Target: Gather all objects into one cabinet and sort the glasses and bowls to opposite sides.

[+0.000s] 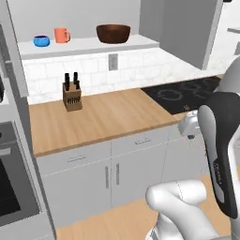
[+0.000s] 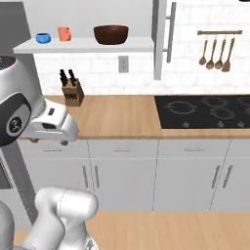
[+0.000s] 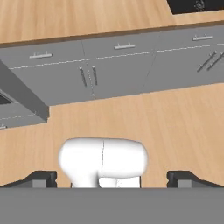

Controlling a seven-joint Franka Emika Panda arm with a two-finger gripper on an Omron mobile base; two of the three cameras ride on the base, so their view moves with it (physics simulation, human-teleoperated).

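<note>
The jaws of the two-finger gripper (image 3: 112, 177) stood spread wide, holding nothing, above the wood floor. On the long white cabinet shelf (image 2: 83, 47) sat the small glossy blue bowl (image 2: 43, 37), the plain orange mug (image 2: 64, 33) beside it, and the large dark brown bowl (image 2: 111, 34) well apart to the right.

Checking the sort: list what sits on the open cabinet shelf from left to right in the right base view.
Small glossy blue bowl → plain orange mug → large dark brown bowl, all on the long white shelf.
</note>
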